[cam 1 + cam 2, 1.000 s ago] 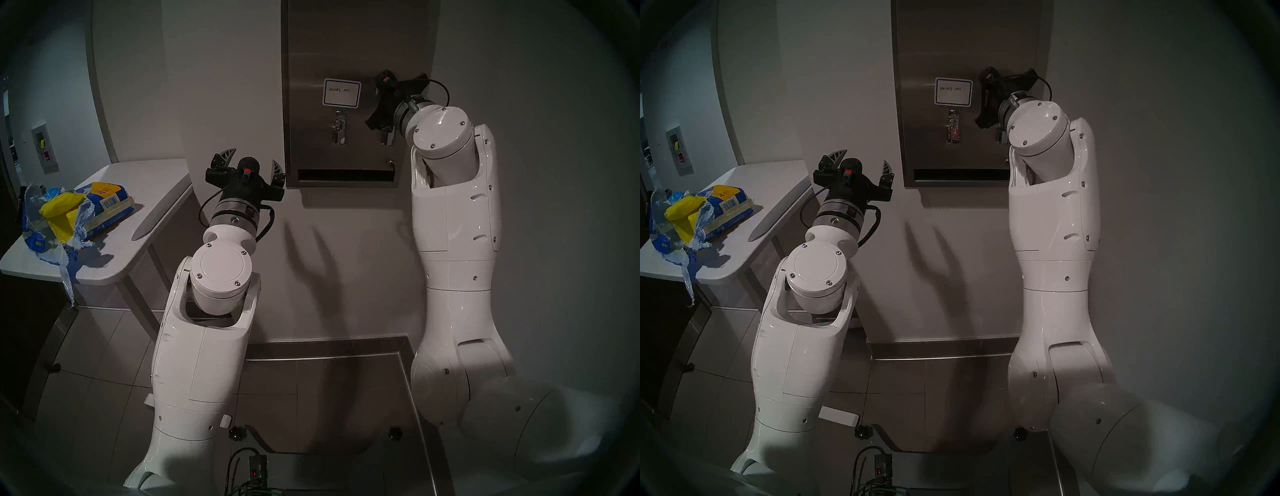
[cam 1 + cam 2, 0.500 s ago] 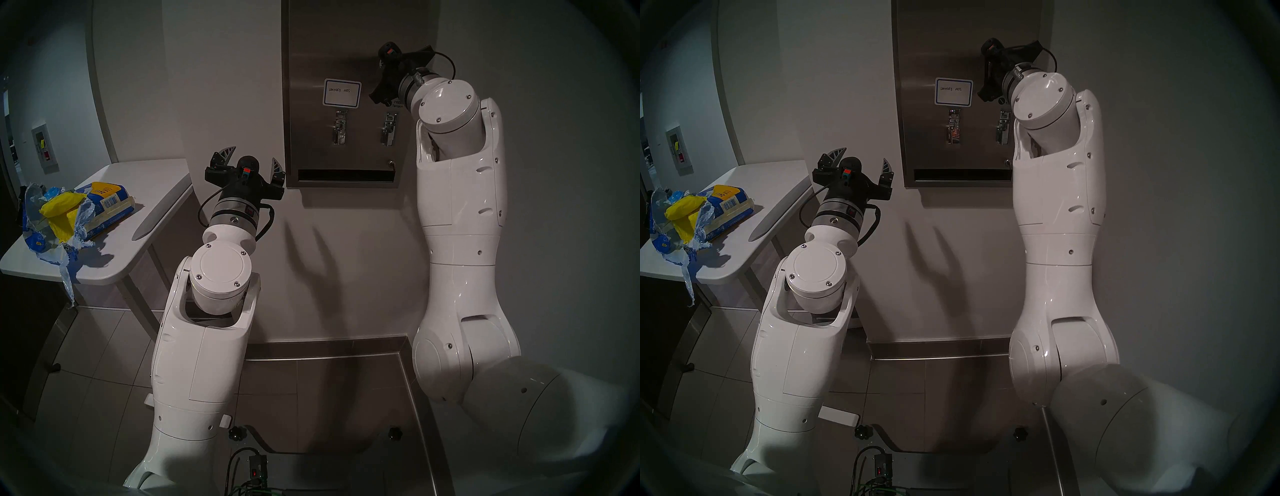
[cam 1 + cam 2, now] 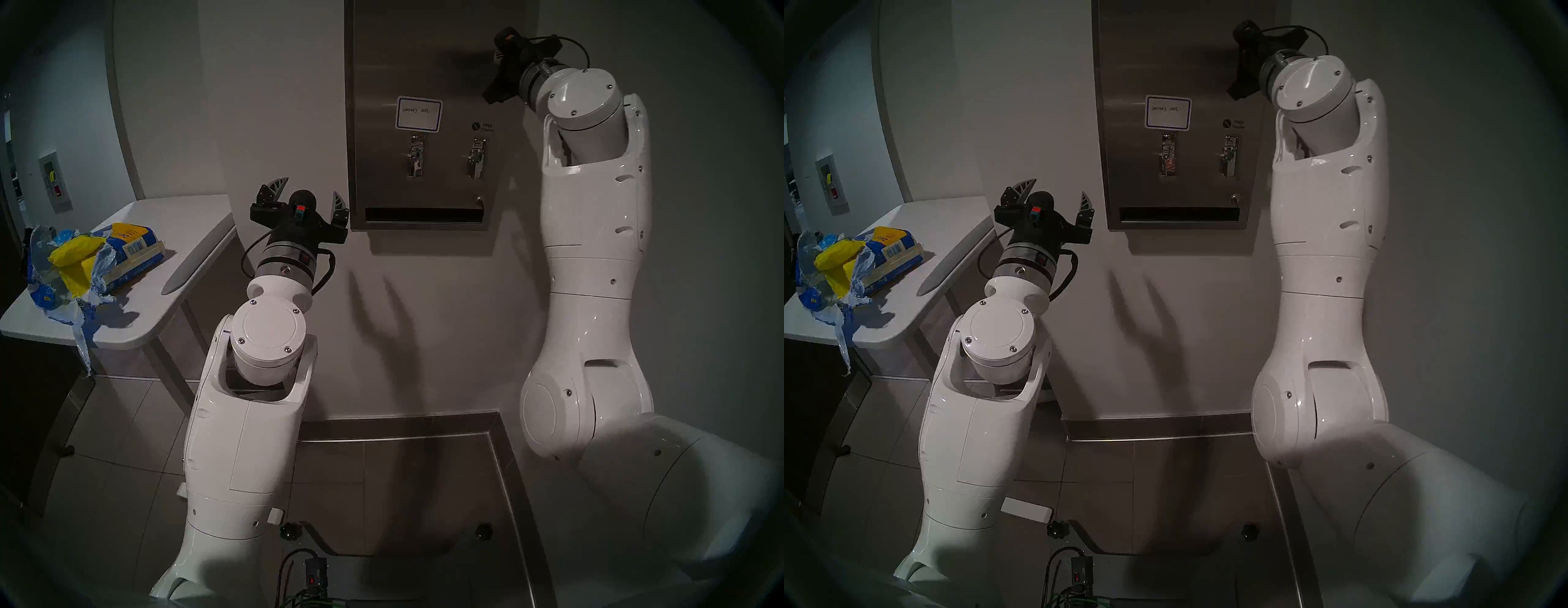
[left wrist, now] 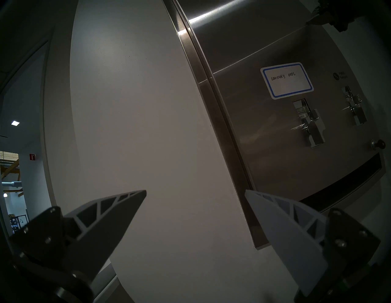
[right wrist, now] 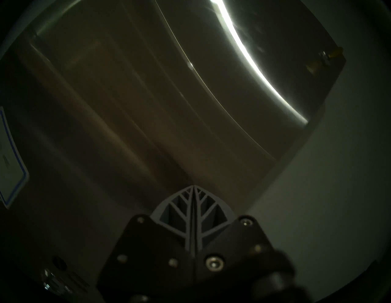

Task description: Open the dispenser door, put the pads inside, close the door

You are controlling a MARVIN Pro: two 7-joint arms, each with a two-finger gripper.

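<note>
Right gripper: fingers pressed flat together, tips meeting, nothing between them. Raised high before the upper right part of the dispenser door, close to its right edge; contact with the steel cannot be told.

Left gripper: jaws spread wide, empty. Held lower, just left of the door's bottom left corner, facing bare white wall.

Dispenser door: brushed steel, shut flush against the wall. Bears a blue-bordered label reading "sanitary pads", two lever slots below it side by side, a round key lock at lower right, and a long dark horizontal slot along the bottom.

White table: at far left, well apart from both grippers. Carries a torn blue-and-yellow plastic bag with yellow wrapped packets spilling from it. Pads in flowered wrappers cannot be made out.

Floor: grey tiles, steel skirting at the wall.
</note>
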